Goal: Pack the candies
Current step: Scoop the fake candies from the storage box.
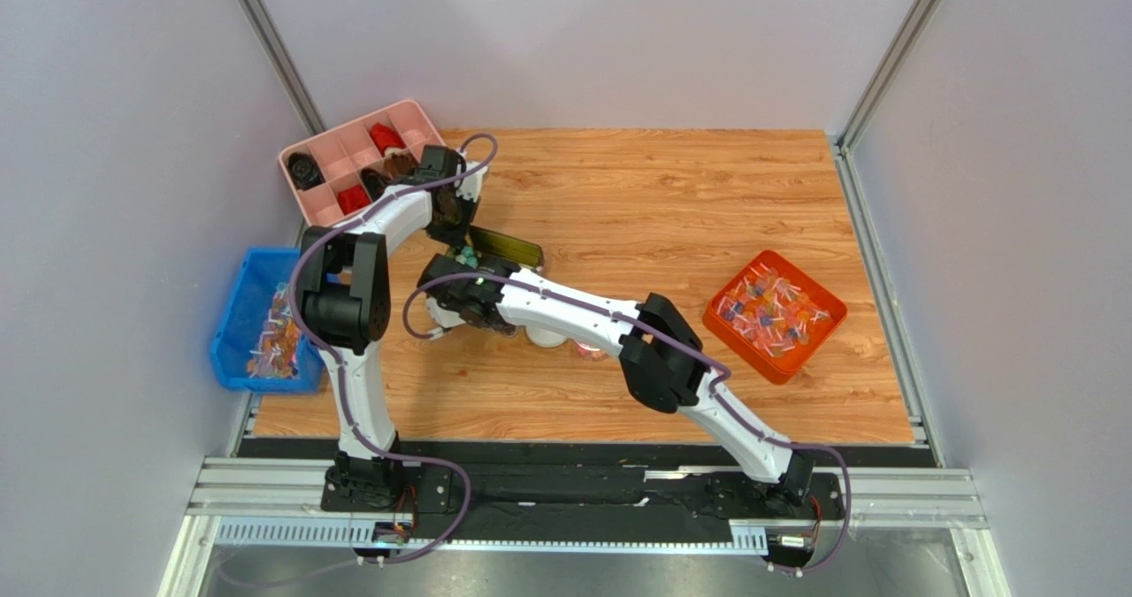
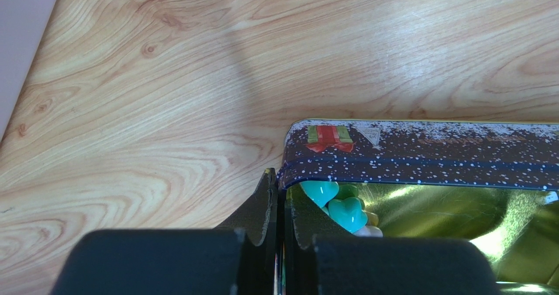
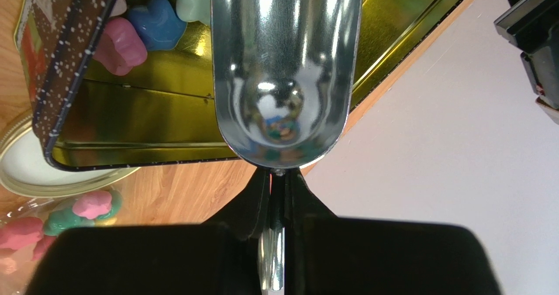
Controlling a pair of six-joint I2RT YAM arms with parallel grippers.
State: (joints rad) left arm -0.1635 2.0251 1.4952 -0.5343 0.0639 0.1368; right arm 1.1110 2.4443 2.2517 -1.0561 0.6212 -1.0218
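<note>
Pinched in the left gripper (image 2: 281,189): left wall of the tin (image 2: 426,152) by its corner, jaws narrow, one pad outside and one inside. Tin dark and speckled outside, gold inside. Piled in that corner, just past the inner pad: candies (image 2: 346,213), teal, green, yellow, white (heart-like rather than round). Clamped in the right gripper (image 3: 279,180): thin handle of a metal scoop (image 3: 282,65), jaws nearly touching. Scoop bowl empty, hanging over the tin's open gold floor, with pink, blue and pale green pieces beside the bowl. Under the tin's edge in the right wrist view, a round white disc (image 3: 23,167) with a gold rim; next to it more pink and green pieces behind something clear (container type unclear). From above, both arms meeting at the left of the table (image 1: 691,199). Pink divider tray (image 1: 346,130) at the far left corner, blue bin (image 1: 237,308) at the left edge, orange bin (image 1: 738,280) well apart on the right, both bins with wrapped sweets.
</note>
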